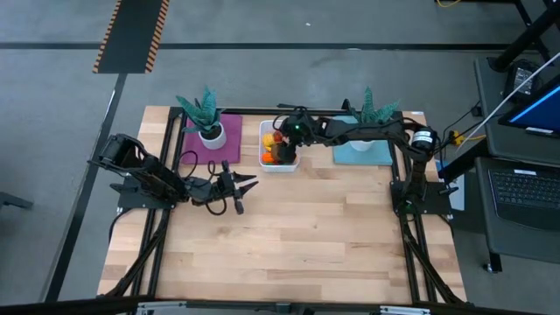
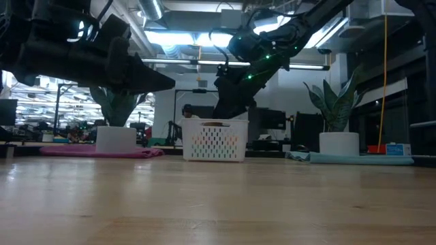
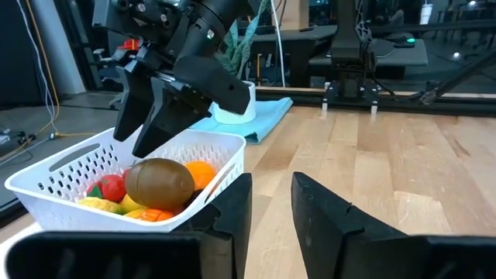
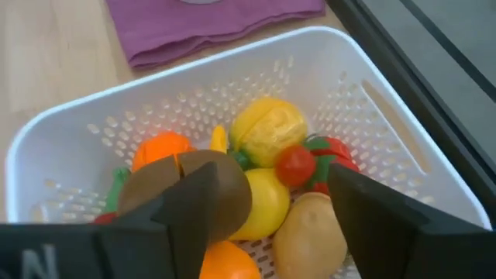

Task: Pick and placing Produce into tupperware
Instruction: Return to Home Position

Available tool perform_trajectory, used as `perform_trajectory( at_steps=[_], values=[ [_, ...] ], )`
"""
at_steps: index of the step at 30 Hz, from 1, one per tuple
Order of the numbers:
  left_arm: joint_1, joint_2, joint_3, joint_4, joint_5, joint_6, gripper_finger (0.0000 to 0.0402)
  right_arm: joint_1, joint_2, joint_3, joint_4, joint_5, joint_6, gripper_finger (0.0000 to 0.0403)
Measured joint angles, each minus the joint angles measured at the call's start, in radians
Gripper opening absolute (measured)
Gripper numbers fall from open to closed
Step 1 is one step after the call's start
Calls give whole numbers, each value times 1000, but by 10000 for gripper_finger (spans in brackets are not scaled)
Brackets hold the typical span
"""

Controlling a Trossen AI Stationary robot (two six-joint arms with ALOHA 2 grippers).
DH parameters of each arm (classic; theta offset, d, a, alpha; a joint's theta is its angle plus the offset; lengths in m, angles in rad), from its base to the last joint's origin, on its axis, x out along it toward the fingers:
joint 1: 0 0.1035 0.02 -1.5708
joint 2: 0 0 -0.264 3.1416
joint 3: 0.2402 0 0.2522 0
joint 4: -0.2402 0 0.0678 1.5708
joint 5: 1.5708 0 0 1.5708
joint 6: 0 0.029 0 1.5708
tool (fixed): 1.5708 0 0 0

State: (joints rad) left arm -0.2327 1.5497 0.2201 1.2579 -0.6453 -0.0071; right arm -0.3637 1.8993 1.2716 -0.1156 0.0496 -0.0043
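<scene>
Our right tool [image 4: 273,174] hangs straight above the tupperware [image 4: 194,70], fingers spread and empty, with the produce [image 4: 267,128] heaped directly beneath. We judge the way home is up, then back across the table [image 1: 306,245]. The left tool [image 3: 271,186], likewise spread, waits near the tupperware's left side.

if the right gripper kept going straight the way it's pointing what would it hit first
The produce heaped in the white bin. The right gripper points down into it, fingers open, with the red cherry in the gap between them. Probably the cherry first, though depth is unclear.
</scene>
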Motion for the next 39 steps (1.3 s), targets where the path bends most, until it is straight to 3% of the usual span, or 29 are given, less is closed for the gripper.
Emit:
perform_trajectory(
  at_steps=[7, 11, 15, 19, 24, 29, 33, 39],
  values=[
    [-45, -78, -38, 6, 1, 73, 76, 19, -85, -41, -29, -25, -25, 253],
    [-82, -219, -124, 21, 1, 88, 62, 43, -191, -175, 51, -27, 0, 253],
    [-116, -373, -212, 12, 113, 67, 44, 87, -357, -357, 175, -26, 25, 253],
    [-134, -507, -213, -133, 217, 76, 24, 165, -557, -556, 359, -27, 30, 253],
    [-129, -614, -213, -253, 223, 132, 2, 259, -776, -767, 516, -25, 78, 253],
    [-125, -731, -213, -406, 222, 142, 10, 371, -943, -928, 596, -26, 72, 253],
    [-125, -852, -213, -538, 222, 147, 8, 448, -1042, -1017, 732, -20, 31, 253],
    [-125, -1063, -213, -759, 222, 174, 6, 496, -1155, -1049, 705, 24, -12, 253]
  ],
)
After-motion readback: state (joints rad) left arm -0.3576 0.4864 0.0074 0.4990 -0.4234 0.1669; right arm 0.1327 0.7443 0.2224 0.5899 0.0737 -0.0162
